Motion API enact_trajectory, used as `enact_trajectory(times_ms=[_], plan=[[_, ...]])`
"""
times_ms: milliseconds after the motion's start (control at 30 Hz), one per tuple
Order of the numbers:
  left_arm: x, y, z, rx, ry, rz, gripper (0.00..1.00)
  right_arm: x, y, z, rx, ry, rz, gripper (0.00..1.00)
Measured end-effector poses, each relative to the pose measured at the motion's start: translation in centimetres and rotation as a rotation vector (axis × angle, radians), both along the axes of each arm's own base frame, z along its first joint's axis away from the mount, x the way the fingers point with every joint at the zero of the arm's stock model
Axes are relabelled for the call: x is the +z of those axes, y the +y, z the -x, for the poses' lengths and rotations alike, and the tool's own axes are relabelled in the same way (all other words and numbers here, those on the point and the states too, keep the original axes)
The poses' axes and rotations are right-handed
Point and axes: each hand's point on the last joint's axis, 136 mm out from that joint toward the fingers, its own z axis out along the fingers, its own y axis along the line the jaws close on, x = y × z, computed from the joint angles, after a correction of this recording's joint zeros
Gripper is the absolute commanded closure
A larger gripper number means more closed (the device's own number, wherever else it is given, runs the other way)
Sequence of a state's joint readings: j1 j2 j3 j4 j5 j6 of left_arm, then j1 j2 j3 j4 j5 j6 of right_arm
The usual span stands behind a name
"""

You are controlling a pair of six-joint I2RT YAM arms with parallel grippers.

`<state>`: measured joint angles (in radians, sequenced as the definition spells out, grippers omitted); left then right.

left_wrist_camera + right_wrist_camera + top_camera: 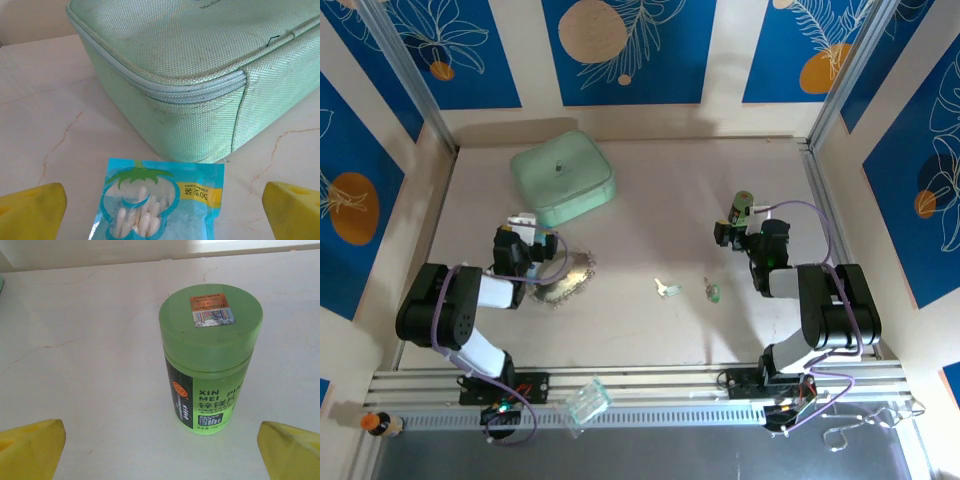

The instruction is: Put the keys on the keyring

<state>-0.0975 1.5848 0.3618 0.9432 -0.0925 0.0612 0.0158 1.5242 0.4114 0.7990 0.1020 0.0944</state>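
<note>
Two small keys lie apart on the table's middle: a pale silver one [667, 289] and one with a green head [712, 292]. The sparkly beaded keyring [566, 279] lies left of them, beside my left arm. My left gripper [523, 228] is just above the keyring and points away from it, open; its yellow fingertips [31, 210] stand wide apart around a blue packet. My right gripper [738, 229] is up and right of the keys, open, with its fingertips [292, 450] wide before a green can. The left gripper [162, 220] and right gripper [161, 455] each hold nothing.
A mint-green fabric case [563, 178] [200, 75] stands at the back left. A blue packet of cotton swabs [160, 200] lies in front of it. The green can [743, 207] [210, 360] stands upright. A clear plastic piece [588, 400] rests on the near rail.
</note>
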Motion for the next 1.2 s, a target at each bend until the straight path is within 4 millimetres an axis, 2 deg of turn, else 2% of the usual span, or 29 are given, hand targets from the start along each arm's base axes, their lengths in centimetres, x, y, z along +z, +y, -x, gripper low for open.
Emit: enact_trajectory(times_ms=[733, 867, 900, 967, 1100, 1133, 1200], plan=[[-0.4, 0.2, 0.1, -0.014, 0.020, 0.016, 0.02, 0.0, -0.4, 0.0, -0.007, 0.002, -0.008, 0.01], [0.4, 0.3, 0.2, -0.010, 0.008, 0.017, 0.00, 0.4, -0.6, 0.6, -0.016, 0.024, -0.008, 0.01], [1.1, 0.4, 0.4, -0.004, 0.004, 0.018, 0.00, 1.0, -0.7, 0.9, -0.021, 0.028, -0.008, 0.01], [2.8, 0.7, 0.4, 0.013, -0.009, 0.019, 0.00, 3.6, -0.8, 1.1, -0.033, 0.002, -0.020, 0.01], [8.2, 0.9, -0.8, 0.042, -0.088, 0.058, 0.02, 10.2, -0.1, 1.6, -0.055, -0.089, -0.110, 0.07], [9.4, 0.9, -0.9, 0.045, -0.099, 0.074, 0.03, 11.2, 0.4, 1.8, -0.054, -0.095, -0.145, 0.09], [10.6, 0.7, -0.8, 0.049, -0.097, 0.110, 0.03, 12.1, 1.8, 2.7, -0.036, -0.075, -0.212, 0.12]])
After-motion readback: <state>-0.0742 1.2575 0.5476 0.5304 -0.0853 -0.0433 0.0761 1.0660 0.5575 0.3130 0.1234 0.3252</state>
